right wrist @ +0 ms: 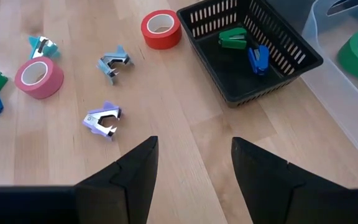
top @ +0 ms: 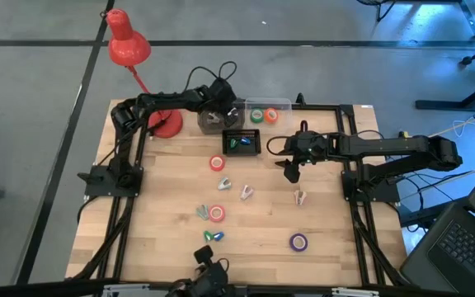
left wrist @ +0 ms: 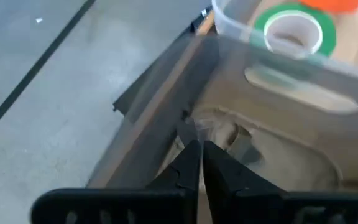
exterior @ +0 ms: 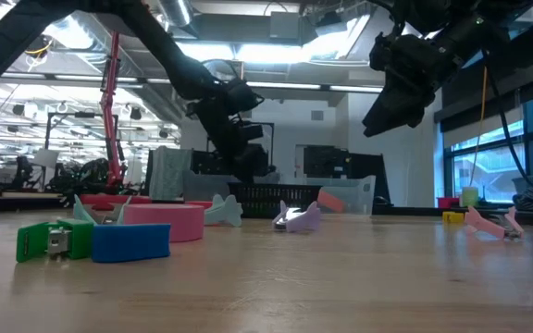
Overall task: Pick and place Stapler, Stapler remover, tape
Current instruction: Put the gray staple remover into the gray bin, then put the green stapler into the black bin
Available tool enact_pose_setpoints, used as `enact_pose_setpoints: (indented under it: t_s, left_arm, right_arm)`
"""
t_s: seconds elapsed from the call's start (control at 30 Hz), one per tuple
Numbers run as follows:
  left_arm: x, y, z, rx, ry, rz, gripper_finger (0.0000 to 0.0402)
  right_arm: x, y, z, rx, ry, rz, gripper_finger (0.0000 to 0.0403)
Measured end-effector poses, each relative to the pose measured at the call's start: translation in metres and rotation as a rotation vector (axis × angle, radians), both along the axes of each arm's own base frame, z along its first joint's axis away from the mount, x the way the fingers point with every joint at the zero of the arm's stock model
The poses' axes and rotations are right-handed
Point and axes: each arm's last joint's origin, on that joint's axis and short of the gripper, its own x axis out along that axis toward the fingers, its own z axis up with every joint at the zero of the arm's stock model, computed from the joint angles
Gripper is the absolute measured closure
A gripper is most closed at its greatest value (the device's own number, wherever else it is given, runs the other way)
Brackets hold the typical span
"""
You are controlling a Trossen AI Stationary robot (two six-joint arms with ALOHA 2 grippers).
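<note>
Tape, staplers and staple removers lie partly sorted, and you have most of the work left. Nearest the table's front edge, a purple tape roll point(top: 298, 242), a green and a blue mini stapler point(top: 213, 236), a pink tape roll point(top: 217, 214) with a teal staple remover beside it, and three more staple removers point(top: 246, 193) remain loose on the wooden table point(top: 163, 239). Farther in, a red tape roll point(right wrist: 161, 28) sits near the black mesh basket point(right wrist: 294, 51).

The right gripper point(right wrist: 194, 165) hangs released, fingers spread, above bare table between the basket and the rightmost remover point(top: 300, 196); nothing blocks its descent.

The basket already holds a green stapler point(right wrist: 233, 38) and a blue one point(right wrist: 258, 59). Behind it, the clear bin point(top: 280, 106) holds a green roll point(left wrist: 294, 30) and an orange one point(top: 270, 115).

The left gripper point(left wrist: 199, 165) is clenched over a grey container point(top: 213, 120) beside the bin, apparently empty-handed, though contents below are blurred. A red desk lamp point(top: 127, 45) stands at the far left corner, close to that arm.
</note>
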Motion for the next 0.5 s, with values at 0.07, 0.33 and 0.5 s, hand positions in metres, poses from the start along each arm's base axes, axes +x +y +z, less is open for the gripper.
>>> enact_pose_setpoints:
  t_s: [0.07,0.33,0.5]
  left_arm:
    - [0.000,-0.001,0.001,0.005,0.009,-0.016,0.0361]
    - [-0.010,-0.010,0.015,-0.037,0.061,-0.013,0.0260]
    - [-0.025,-0.035,0.054,-0.124,0.025,0.011,0.0237]
  right_arm:
    - [0.000,0.000,0.000,0.000,0.000,0.000,0.0198]
    - [-0.002,0.000,-0.003,0.005,0.037,0.000,0.0198]
    - [-0.004,0.001,-0.004,0.008,0.055,0.002,0.0198]
